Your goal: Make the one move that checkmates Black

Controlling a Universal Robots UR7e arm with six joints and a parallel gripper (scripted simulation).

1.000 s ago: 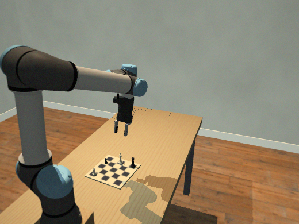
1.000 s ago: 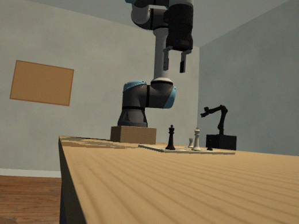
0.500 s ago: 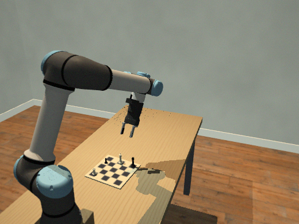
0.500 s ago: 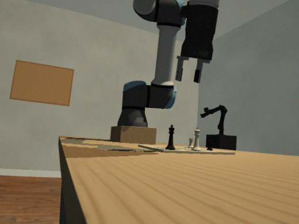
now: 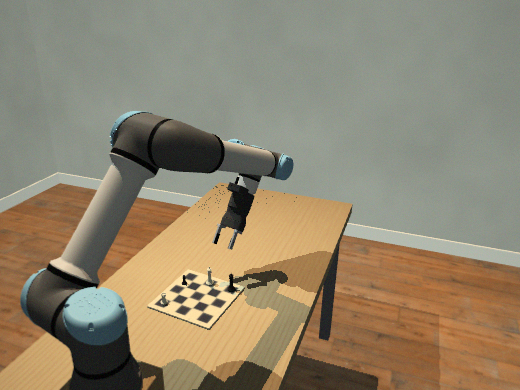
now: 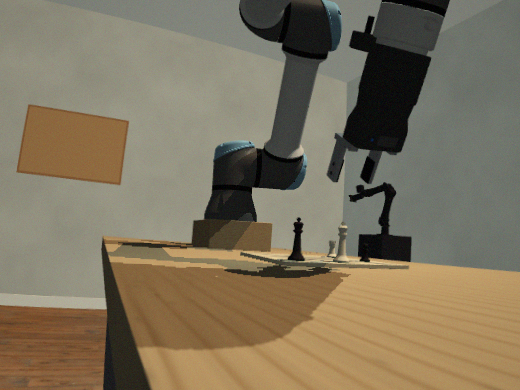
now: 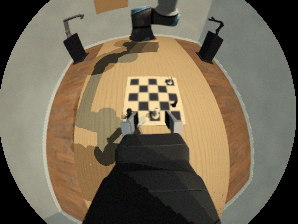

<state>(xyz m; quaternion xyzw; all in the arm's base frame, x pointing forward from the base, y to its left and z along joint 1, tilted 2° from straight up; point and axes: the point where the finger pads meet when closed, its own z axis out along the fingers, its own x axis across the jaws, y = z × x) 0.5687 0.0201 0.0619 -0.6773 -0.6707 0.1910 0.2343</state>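
The gripper (image 5: 225, 243) is held spread and empty above the table (image 5: 300, 220), beyond the board (image 5: 197, 297) (four pieces are seen standing upright).

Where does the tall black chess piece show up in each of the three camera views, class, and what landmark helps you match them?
Top: the tall black piece stands at the board's right corner, below the open gripper.
Exterior: centre of the picture, leftmost of the pieces, left of the tall white piece.
Wrist: too small to pick out for certain on the board.
Shared landmark: the checkered board, seen in all three views.
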